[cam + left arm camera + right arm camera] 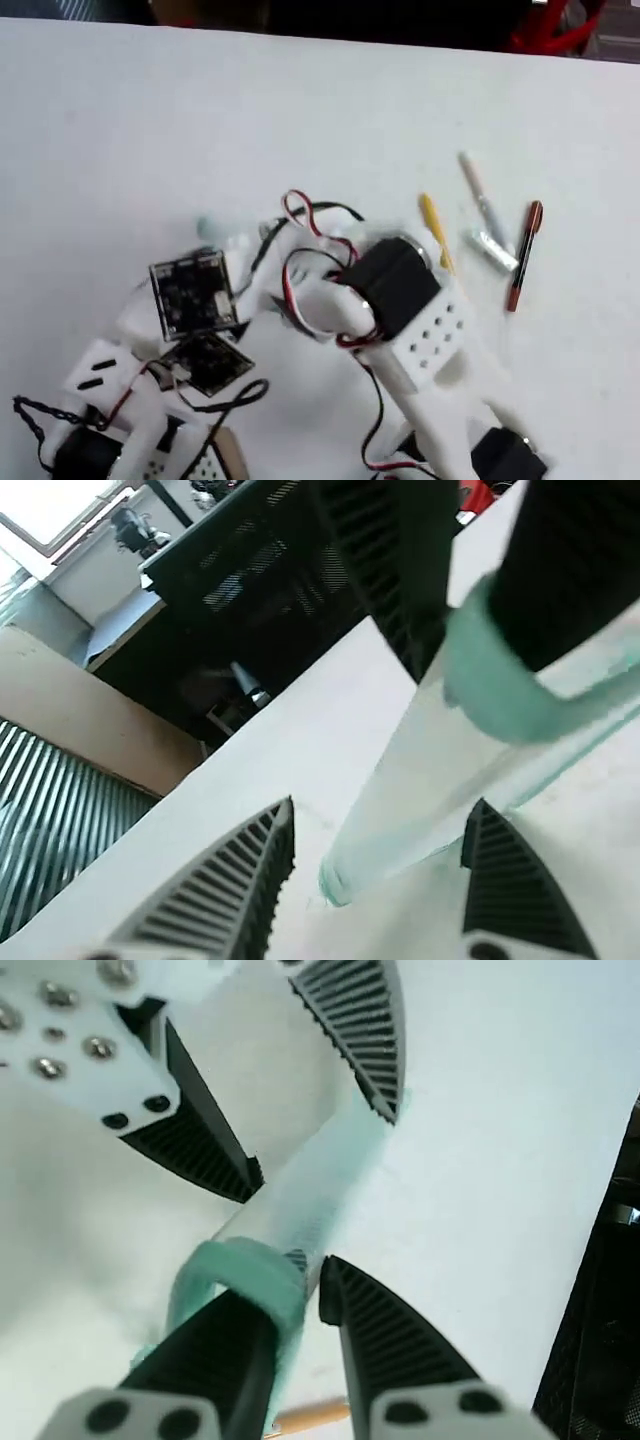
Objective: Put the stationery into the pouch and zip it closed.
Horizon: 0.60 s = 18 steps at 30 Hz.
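Pouch point(400, 790) lies on the table point(150, 100). The right gripper point(308, 1265) pinches its green edge; the left gripper point(384, 802) is spread wide around it. The pens point(524, 256) lie outside, so I think filling and zipping are left.

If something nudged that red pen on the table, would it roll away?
Probably: the red pen looks slim and rounded and lies flat on the smooth white table, so a sideways push may roll it. It seems stiff and light, likely lifting without bending, though so narrow a barrel might slip from a grip.
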### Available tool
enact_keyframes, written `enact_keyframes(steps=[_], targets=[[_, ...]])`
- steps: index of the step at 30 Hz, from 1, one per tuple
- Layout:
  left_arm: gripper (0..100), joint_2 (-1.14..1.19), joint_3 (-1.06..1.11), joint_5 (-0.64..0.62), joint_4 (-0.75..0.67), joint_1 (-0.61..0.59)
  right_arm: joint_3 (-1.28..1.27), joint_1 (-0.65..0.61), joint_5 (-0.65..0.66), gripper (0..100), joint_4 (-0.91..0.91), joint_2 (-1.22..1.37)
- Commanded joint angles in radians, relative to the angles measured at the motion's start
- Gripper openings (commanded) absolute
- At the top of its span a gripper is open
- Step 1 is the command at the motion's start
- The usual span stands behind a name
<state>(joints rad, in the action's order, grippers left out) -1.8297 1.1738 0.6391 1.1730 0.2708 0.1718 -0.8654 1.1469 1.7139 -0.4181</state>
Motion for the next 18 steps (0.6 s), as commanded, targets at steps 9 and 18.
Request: enact_keyframes(steps=[9,18], targets=[[27,0.002,-0.005,0.003,0.032,0.199,-0.115,-0.14,0.014,1.9,0.007,-0.196],[22,0.002,0.044,0.003,0.029,0.272,-0.115,-0.137,0.014,1.9,0.005,-0.214]])
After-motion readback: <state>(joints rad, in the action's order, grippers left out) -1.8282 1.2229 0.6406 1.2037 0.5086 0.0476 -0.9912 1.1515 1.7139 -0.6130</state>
